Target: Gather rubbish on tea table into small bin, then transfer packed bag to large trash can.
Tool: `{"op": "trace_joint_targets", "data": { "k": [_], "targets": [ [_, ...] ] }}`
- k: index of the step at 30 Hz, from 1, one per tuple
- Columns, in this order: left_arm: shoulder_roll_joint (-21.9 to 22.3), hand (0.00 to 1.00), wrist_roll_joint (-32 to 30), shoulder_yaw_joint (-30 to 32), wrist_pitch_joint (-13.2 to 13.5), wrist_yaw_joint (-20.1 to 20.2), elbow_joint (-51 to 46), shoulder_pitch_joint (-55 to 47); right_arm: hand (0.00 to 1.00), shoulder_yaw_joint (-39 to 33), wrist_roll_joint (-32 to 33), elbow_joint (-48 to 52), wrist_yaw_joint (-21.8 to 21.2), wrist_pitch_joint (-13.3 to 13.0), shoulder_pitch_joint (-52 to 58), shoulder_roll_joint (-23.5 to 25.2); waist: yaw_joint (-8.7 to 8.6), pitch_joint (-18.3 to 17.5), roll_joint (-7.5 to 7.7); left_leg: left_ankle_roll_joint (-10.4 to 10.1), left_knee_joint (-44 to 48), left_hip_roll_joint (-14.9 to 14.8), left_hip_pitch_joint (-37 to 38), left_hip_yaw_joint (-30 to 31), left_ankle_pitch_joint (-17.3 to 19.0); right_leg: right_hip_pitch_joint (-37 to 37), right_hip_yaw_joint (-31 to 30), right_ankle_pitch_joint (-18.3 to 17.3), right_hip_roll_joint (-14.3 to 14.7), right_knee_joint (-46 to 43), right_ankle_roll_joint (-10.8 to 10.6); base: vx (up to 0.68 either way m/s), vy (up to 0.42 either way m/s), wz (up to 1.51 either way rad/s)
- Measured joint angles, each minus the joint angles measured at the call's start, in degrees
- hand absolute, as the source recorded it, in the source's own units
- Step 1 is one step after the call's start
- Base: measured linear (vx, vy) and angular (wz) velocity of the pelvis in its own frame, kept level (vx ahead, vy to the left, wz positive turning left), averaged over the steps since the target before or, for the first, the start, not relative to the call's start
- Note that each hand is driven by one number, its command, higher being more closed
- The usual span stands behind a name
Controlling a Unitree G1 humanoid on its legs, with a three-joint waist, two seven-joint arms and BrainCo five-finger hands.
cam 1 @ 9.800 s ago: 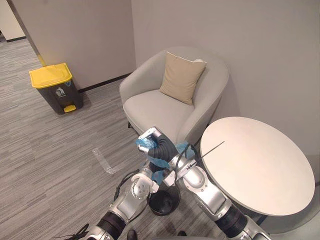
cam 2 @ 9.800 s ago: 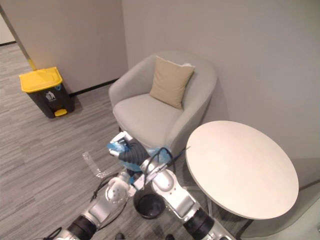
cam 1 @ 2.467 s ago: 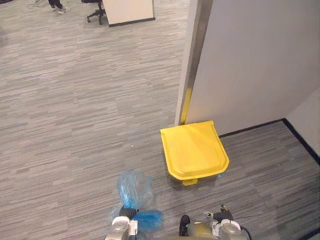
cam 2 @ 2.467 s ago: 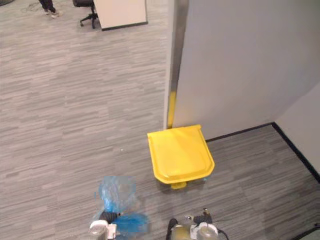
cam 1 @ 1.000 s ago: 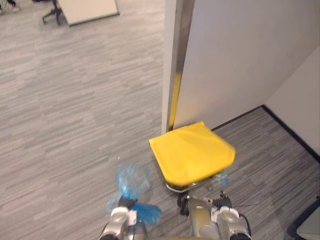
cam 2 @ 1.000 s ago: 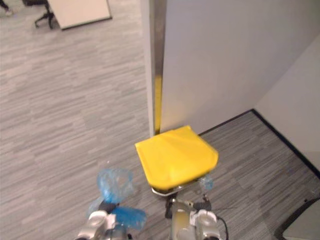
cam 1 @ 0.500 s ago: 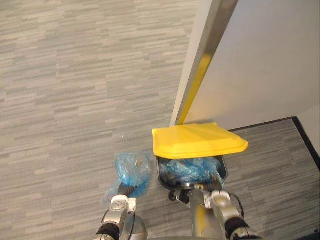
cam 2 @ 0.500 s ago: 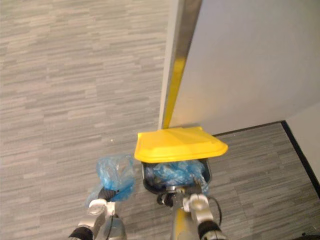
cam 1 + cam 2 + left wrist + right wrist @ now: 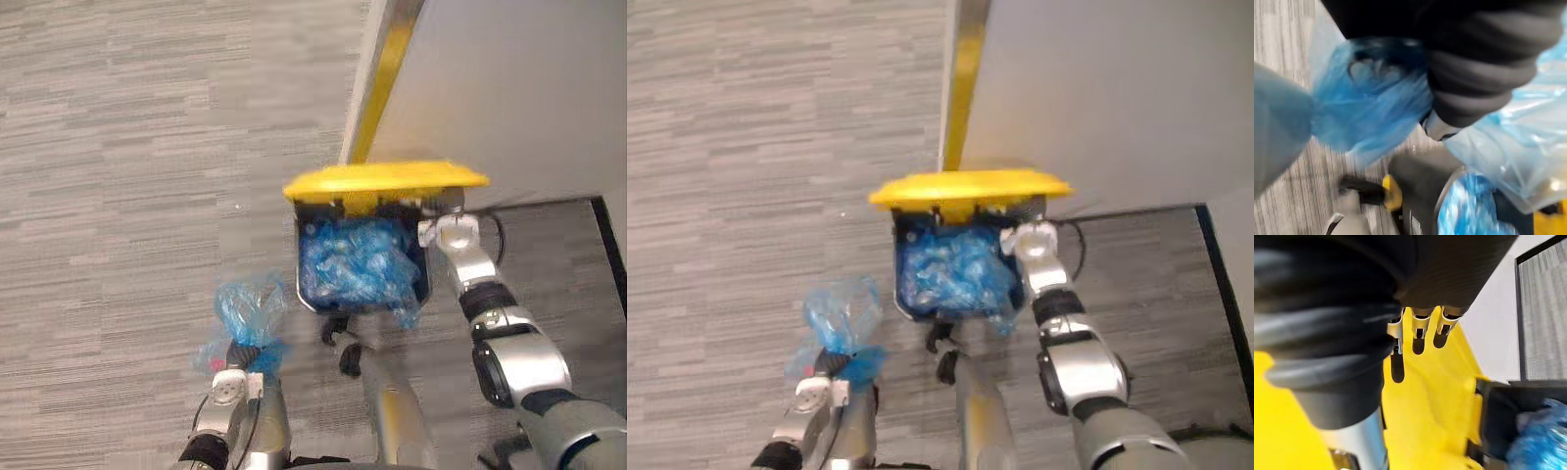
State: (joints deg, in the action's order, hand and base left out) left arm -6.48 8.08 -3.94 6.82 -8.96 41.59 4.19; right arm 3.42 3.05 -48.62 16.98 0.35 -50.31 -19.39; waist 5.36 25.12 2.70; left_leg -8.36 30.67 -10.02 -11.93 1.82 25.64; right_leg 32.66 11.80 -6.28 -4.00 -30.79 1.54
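Observation:
The large dark trash can (image 9: 306,294) stands against the wall with its yellow lid (image 9: 387,178) raised. Crumpled blue plastic (image 9: 358,262) fills its inside. My right hand (image 9: 443,208) reaches up to the lid's right end. Its fingers (image 9: 1421,324) lie straight against the yellow underside, so it is open. My left hand (image 9: 242,354) is low and left of the can, shut on the neck of the packed blue bag (image 9: 250,308), which sticks up above my fist. In the left wrist view the bag (image 9: 1366,112) bunches beside the dark cover (image 9: 1484,73), with the can's yellow pedal (image 9: 1392,193) beyond.
A grey wall panel with a yellow-striped metal corner post (image 9: 387,69) rises right behind the can. Black skirting (image 9: 609,240) runs along the wall at the right. Grey striped carpet (image 9: 127,176) spreads out to the left.
The lid has swung further up and my right hand has moved to its underside. The camera has moved closer over the can. The bag stays in my left hand.

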Motion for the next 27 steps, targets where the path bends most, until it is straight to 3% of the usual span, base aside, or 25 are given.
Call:
{"op": "trace_joint_targets", "data": {
  "k": [2, 3, 9, 19, 27],
  "targets": [
    [-0.19, 1.00, 0.01, -0.30, -0.01, 0.11, 0.05, 0.12, 0.00, -0.01, 0.92, 0.01, 0.01, -0.02, -0.13, -0.08, 0.35, -0.03, -0.13, 0.55, -0.40, -0.63, -1.20, 0.45, -0.57, -0.86, 1.93, 2.13, 0.45, 3.75, -0.23, -0.05, -0.021, -0.02],
    [-0.03, 1.00, 0.01, -0.81, 0.05, 0.16, -0.60, 0.14, 0.00, -0.02, 1.60, -0.11, 0.01, 0.09, -0.07, -0.49, -0.15, 0.14, -0.43, -0.88, -1.77, -0.45, -0.94, 0.26, -1.95, -1.59, 2.06, 3.79, 0.09, 4.26, -0.73, -0.06, 0.004, 0.08],
    [-1.61, 1.00, 1.14, -4.76, 0.25, 0.23, -7.06, -0.37, 0.00, 0.08, 1.69, -0.45, -0.04, 0.38, -0.24, -1.14, -0.32, 0.19, -1.07, -1.36, -3.39, 0.15, -0.03, 2.04, -3.97, -5.18, 3.57, 7.40, -0.35, 8.46, 1.75, 0.01, 0.040, 0.20],
    [-1.80, 1.00, 4.96, -11.65, 0.50, 0.81, -21.55, 0.06, 0.00, 0.73, 1.95, -1.99, -0.10, 0.52, -0.72, -1.14, -0.51, -0.44, -1.93, -1.14, -3.95, 0.65, 0.25, 1.84, -5.10, -7.24, 3.54, 9.90, -0.63, 11.95, 1.52, 0.01, 0.011, 0.03],
    [-1.91, 1.00, 9.73, -17.62, 2.44, 2.17, -35.61, 2.94, 0.00, 4.18, 1.95, -1.93, -1.10, 0.41, -0.72, -1.09, -0.60, -1.64, -2.93, -0.55, -4.13, 1.11, 0.66, 1.12, -5.45, -8.86, 2.88, 11.84, -0.24, 15.66, 0.48, -0.05, -0.007, -0.03]
  ]
}}
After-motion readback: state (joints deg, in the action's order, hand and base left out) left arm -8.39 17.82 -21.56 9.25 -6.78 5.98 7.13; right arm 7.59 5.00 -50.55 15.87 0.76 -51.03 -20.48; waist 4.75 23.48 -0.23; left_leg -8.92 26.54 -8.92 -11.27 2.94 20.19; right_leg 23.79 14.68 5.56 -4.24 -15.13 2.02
